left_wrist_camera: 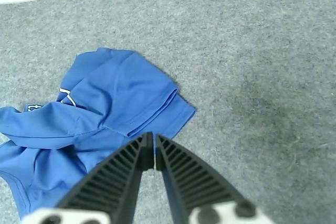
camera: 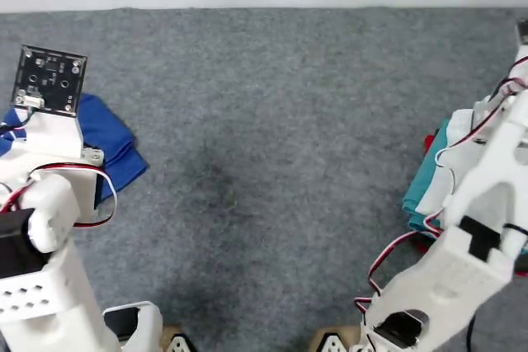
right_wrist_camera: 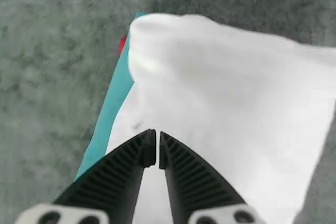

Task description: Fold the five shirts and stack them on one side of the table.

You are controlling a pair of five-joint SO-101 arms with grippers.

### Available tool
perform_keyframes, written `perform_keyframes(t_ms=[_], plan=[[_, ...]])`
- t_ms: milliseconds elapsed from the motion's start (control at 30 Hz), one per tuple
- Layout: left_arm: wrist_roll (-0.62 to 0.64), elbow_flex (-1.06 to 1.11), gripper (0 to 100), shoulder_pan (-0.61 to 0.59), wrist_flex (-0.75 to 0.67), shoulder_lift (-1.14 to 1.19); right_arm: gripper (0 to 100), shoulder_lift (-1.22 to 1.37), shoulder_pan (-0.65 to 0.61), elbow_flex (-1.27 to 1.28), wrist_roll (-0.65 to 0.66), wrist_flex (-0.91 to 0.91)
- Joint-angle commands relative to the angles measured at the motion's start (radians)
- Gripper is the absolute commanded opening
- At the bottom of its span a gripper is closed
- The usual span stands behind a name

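1. Grey felt covers the table (camera: 272,121); the left arm (camera: 49,204) stands over a rumpled blue shirt (camera: 111,142) at one side; the right arm (camera: 470,245) stands over a stack at the other, where edges of a teal shirt (camera: 422,191) and a red shirt (camera: 429,141) show.
2. Left wrist view: the left gripper (left_wrist_camera: 155,140) is above the blue shirt (left_wrist_camera: 105,108), jaws pressed together and empty; the shirt lies crumpled.
3. Right wrist view: the right gripper (right_wrist_camera: 157,137) is likewise closed on nothing, over the white shirt (right_wrist_camera: 220,93); this lies on the teal shirt (right_wrist_camera: 113,108); a sliver of the red shirt (right_wrist_camera: 122,44) peeks out.
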Motion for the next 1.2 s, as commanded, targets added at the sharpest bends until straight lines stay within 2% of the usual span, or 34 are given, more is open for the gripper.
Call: perform_keyframes(t_ms=[0,200,367,467,567,700,867,1167], plan=[[0.000,-0.008,2,-0.005,0.020,-0.021,0.9,-0.134,-0.012,-0.054,-0.009,0.084],[-0.008,-0.004,2,-0.011,0.020,-0.020,0.9,-0.269,-0.036,0.017,-0.009,0.117],[-0.028,0.044,2,-0.215,-0.002,0.006,0.9,-0.438,-0.061,0.203,-0.009,0.119],[-0.123,0.125,2,-0.333,-0.041,0.048,0.9,-0.575,-0.059,0.391,-0.009,0.117],[-0.193,0.162,2,-0.379,-0.072,0.095,0.9,-0.705,-0.056,0.601,-0.008,0.116],[-0.245,0.165,4,-0.373,-0.100,0.155,0.9,-0.891,-0.056,0.807,-0.008,0.116],[-0.247,0.165,21,-0.285,-0.112,0.285,0.9,-1.072,-0.056,0.961,-0.008,0.114],[-0.250,0.162,21,-0.163,-0.328,0.629,0.9,-1.267,-0.056,1.100,-0.006,0.114]])
